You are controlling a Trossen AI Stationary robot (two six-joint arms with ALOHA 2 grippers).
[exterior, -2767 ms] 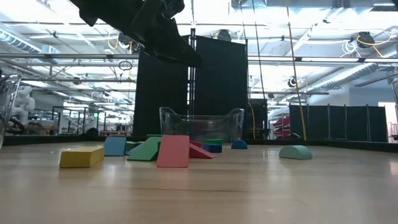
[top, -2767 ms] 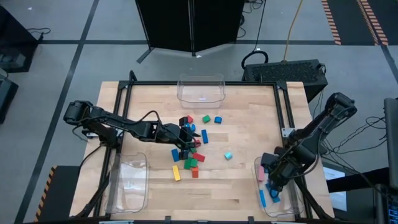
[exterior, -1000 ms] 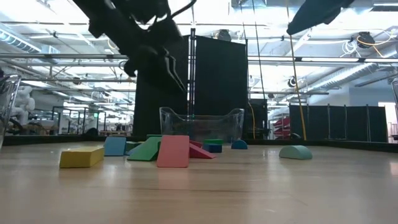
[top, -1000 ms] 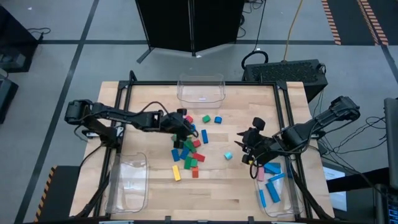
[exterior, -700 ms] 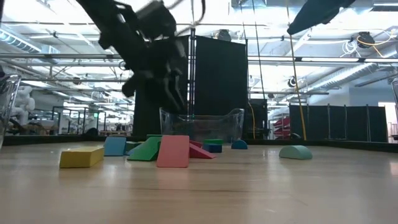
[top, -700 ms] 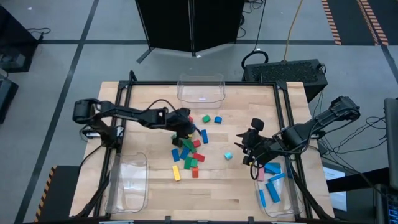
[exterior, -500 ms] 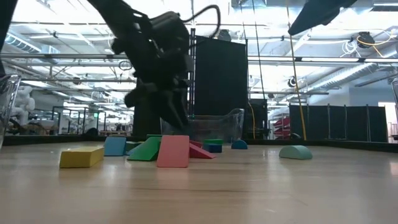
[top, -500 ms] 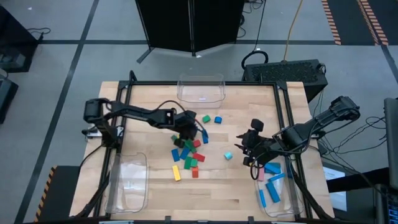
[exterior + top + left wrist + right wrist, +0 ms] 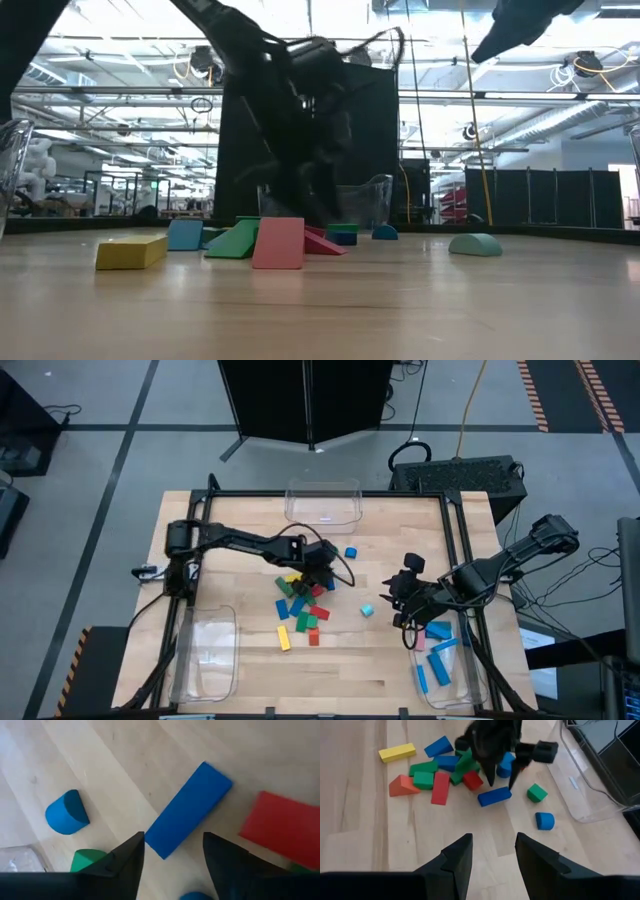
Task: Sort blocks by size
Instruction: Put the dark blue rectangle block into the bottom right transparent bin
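The blocks lie in a loose pile [image 9: 300,600] on the wooden table, in red, green, blue and yellow. A blue bar [image 9: 190,810] lies flat at the pile's right edge [image 9: 329,581]. My left gripper [image 9: 327,570] slants down over it, open. In the left wrist view its fingers [image 9: 135,855] stand on either side of the bar's end. From the right wrist view that gripper [image 9: 501,784] hangs just above the bar [image 9: 495,796]. My right gripper [image 9: 400,602] hovers open to the right of the pile with nothing between its fingers [image 9: 462,855].
A clear bin [image 9: 322,503] stands at the far edge and another [image 9: 205,655] at the near left. A third [image 9: 445,660] at the near right holds blue, pink and cyan pieces. A cyan half-round [image 9: 367,610], a green cube [image 9: 537,792] and a blue cylinder [image 9: 545,820] lie apart from the pile.
My left gripper has shifted a little over the pile and come down over the blue bar, rolling its wrist on the way. No block has moved. My right gripper has risen from over the right bin and moved toward the pile.
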